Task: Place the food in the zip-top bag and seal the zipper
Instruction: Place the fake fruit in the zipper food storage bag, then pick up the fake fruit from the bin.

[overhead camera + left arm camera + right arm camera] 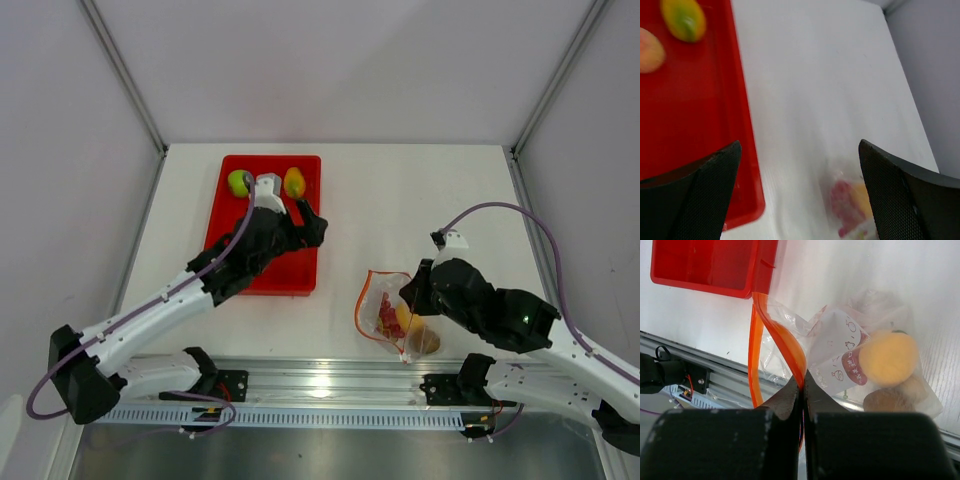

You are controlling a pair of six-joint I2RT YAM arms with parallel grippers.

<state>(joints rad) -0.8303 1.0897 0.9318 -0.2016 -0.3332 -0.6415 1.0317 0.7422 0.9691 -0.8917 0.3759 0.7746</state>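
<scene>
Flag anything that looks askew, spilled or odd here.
Nothing is spilled or damaged. One oddity: the zip-top bag lies near the front edge of the table with its zipper bowed open into a loop, pinched at one spot by the right gripper. The mango and peach sit on the red tray, not bagged.

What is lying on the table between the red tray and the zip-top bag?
Nothing. In the top view, only bare white table separates the red tray from the zip-top bag.
</scene>
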